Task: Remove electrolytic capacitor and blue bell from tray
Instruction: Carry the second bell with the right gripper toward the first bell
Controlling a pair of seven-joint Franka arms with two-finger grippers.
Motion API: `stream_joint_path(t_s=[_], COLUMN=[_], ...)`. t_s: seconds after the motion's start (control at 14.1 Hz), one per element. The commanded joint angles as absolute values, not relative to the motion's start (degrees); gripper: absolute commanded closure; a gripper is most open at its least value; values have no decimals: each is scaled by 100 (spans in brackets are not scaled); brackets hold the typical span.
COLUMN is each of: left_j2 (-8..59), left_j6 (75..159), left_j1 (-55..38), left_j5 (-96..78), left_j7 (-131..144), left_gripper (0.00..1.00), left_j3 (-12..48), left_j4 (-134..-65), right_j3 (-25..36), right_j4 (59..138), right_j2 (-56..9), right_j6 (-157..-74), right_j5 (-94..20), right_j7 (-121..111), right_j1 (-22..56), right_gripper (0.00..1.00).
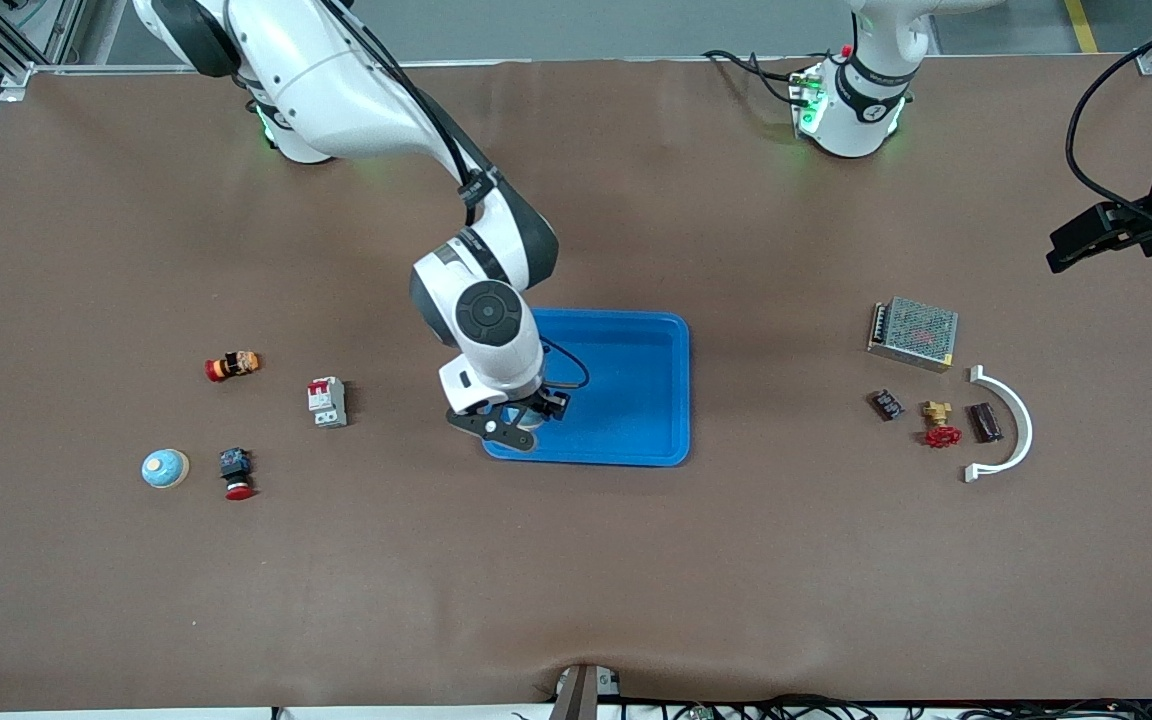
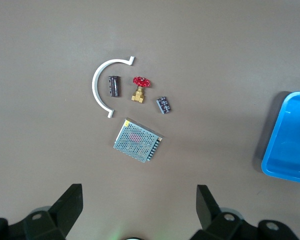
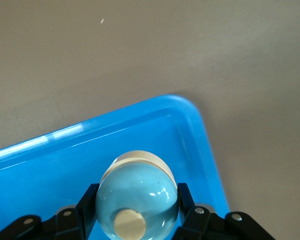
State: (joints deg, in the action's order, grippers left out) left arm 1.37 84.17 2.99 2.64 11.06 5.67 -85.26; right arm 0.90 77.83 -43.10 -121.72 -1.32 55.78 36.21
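My right gripper (image 1: pixel 518 418) is shut on a pale blue dome bell (image 3: pixel 137 197) with a cream base and button. It holds the bell low over the corner of the blue tray (image 1: pixel 636 400) nearest the front camera, toward the right arm's end; I cannot tell whether the bell touches the tray floor. The tray rim also shows in the right wrist view (image 3: pixel 200 130). A dark cylindrical capacitor (image 1: pixel 984 422) lies on the table inside a white curved piece, and also shows in the left wrist view (image 2: pixel 114 85). My left gripper (image 1: pixel 1076 248) is open and empty, high over the left arm's end of the table (image 2: pixel 139 192).
A second blue bell (image 1: pixel 165 468), a red-orange button (image 1: pixel 232 366), a breaker (image 1: pixel 328 402) and a red stop button (image 1: pixel 235 473) lie toward the right arm's end. A mesh power supply (image 1: pixel 913 332), black module (image 1: pixel 885 404), red valve (image 1: pixel 939 425) and white arc (image 1: pixel 1018 420) surround the capacitor.
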Motion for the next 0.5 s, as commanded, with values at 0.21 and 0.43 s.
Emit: stream_joint_path(t_s=[0.21,0.43], left_j2=[-61,-132], left_j6=[8385,8376], left_j1=[79,35], left_j5=[167,167], left_j7=[1020,1011], left_gripper=[0,0], left_j3=[440,369], left_j4=[-8754,-8754], right_j3=[35,35], right_j4=[7893,7893], right_j2=[-3692,-3429], right_j6=[-11304,-10847], right_j5=[-158,-158], right_j7=[4327,3396], right_j1=[2867,2392], right_gripper=[46,46])
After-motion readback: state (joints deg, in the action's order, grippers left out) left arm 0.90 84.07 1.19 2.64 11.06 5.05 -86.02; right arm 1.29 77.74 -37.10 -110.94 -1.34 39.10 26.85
